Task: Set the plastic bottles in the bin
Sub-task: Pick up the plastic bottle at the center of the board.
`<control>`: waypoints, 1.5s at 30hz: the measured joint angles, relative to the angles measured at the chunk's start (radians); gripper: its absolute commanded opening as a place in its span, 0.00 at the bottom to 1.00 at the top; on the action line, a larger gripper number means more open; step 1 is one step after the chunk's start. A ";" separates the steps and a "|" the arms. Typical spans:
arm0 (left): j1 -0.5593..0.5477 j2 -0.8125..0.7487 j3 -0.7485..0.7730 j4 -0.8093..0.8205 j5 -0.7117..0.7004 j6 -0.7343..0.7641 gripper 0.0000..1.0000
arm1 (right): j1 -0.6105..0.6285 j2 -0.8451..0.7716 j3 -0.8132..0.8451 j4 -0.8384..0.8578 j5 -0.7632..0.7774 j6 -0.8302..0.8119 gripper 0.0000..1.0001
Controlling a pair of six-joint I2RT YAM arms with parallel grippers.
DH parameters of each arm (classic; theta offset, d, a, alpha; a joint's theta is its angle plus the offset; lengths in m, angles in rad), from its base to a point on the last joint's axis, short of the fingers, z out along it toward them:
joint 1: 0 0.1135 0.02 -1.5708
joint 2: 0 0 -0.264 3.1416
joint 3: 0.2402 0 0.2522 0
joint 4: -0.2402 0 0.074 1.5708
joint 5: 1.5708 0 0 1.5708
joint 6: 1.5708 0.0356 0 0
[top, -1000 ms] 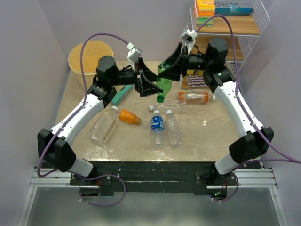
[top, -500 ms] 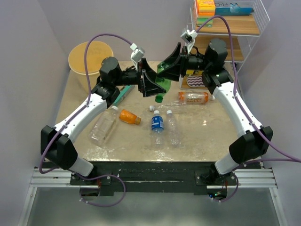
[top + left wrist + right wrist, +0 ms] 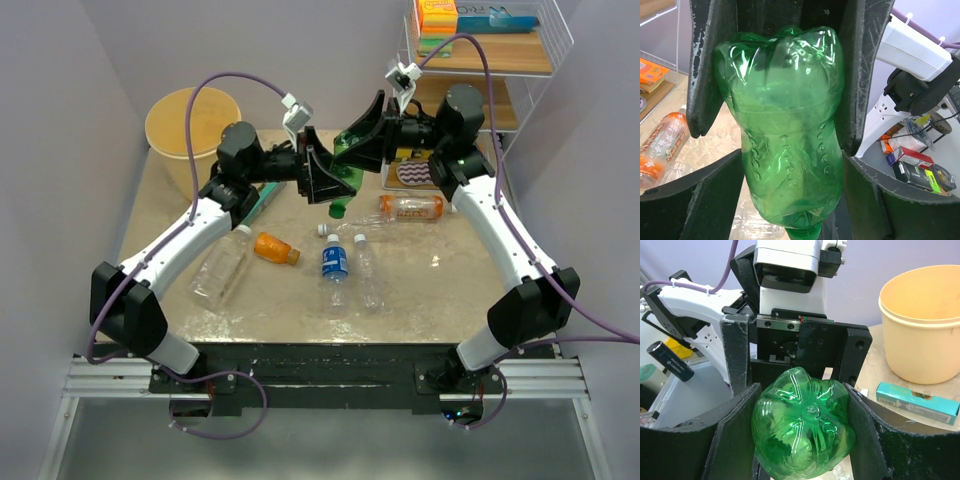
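A green plastic bottle hangs cap down in the air over the back middle of the table. My right gripper is shut on its base end, which fills the right wrist view. My left gripper is open, its fingers flanking the bottle's lower body close to both sides. The bin stands at the back left and also shows in the right wrist view. An orange bottle, an orange-labelled bottle, a blue-labelled bottle and clear bottles lie on the table.
A flat teal box lies under the left arm, near the bin. A white wire shelf rack stands at the back right. More clear bottles lie at the table's middle.
My left arm has reached further right, bringing its open fingers around the green bottle. My right gripper has held the bottle nearly still.
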 measured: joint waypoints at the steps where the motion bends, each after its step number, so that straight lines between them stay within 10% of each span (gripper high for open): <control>1: -0.001 0.001 0.000 0.000 -0.001 0.000 0.72 | 0.000 -0.001 -0.003 0.007 0.000 0.003 0.26; 18: -0.011 -0.002 -0.008 -0.002 0.002 0.002 0.00 | 0.000 -0.042 -0.032 -0.051 0.019 -0.060 0.76; 23: -0.009 -0.016 -0.017 -0.027 -0.012 0.023 0.00 | 0.003 -0.067 -0.032 -0.127 0.028 -0.116 0.99; 45: 0.091 -0.099 -0.049 -0.078 -0.035 0.032 0.00 | -0.038 -0.116 -0.017 -0.374 0.113 -0.322 0.99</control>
